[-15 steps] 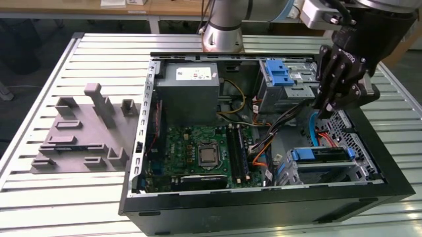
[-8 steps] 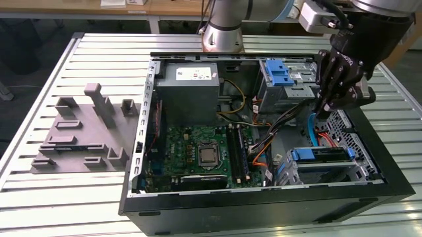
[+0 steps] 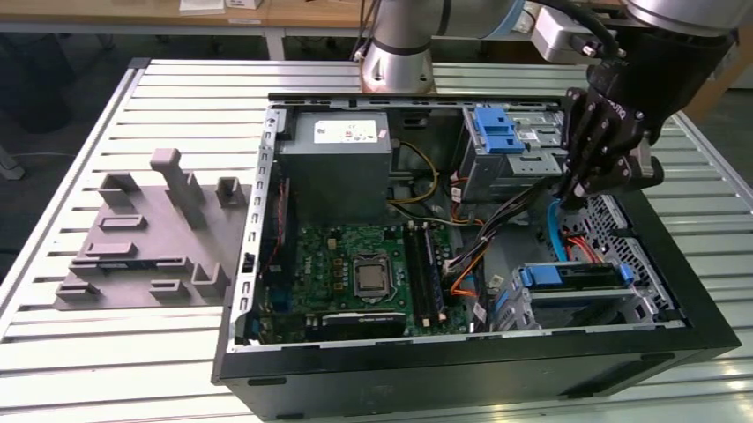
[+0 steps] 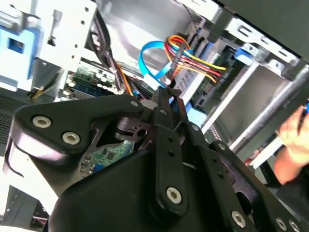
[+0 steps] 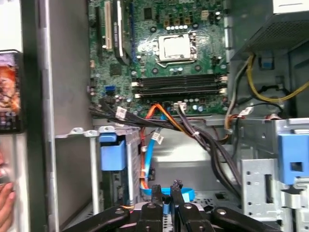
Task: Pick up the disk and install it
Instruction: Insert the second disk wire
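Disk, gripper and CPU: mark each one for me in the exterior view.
disk (image 3: 541, 276): exterior view, on its blue end handle.
gripper (image 3: 570, 199): exterior view, at its lower tip, above the cables.
CPU (image 3: 370, 275): exterior view, middle of its metal lid on the green board.

A slatted metal table (image 3: 70, 352) carries the open computer case (image 3: 471, 379) and a grey fixture (image 3: 147, 238).

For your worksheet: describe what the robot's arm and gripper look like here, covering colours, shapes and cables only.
The arm is a silver-grey metal tube with a rounded joint housing, and a black cable loops along it near the wrist. The gripper is matt black, built of flat linked bars that taper to narrow fingertips. In the second wrist view its black body shows round silver screw heads at the pivots.
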Controlling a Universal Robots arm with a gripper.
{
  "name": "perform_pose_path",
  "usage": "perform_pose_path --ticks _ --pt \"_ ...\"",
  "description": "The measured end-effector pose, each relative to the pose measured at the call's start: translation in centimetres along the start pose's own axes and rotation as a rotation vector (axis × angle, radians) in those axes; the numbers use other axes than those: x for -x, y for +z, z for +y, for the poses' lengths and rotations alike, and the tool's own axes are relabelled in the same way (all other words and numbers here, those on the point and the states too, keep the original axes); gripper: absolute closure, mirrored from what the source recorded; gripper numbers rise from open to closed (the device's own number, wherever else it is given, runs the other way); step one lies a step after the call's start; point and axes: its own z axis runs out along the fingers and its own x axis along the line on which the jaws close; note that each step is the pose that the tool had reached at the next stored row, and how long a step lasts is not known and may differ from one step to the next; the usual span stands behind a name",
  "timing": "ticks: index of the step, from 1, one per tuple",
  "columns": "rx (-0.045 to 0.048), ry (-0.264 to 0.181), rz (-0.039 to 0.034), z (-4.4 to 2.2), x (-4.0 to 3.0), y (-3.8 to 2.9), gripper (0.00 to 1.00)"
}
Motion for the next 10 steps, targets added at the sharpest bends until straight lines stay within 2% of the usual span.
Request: perform_pose_path --ticks 1,4,10 --pt "0.0003 0.0 -0.0047 0.0 0.0 0.03 0.81" --pt "0.0002 0.0 -0.0036 -0.01 -0.04 0.1 0.81" --pt "-0.0014 0.0 0.0179 -0.05 -0.6 0.2 0.81"
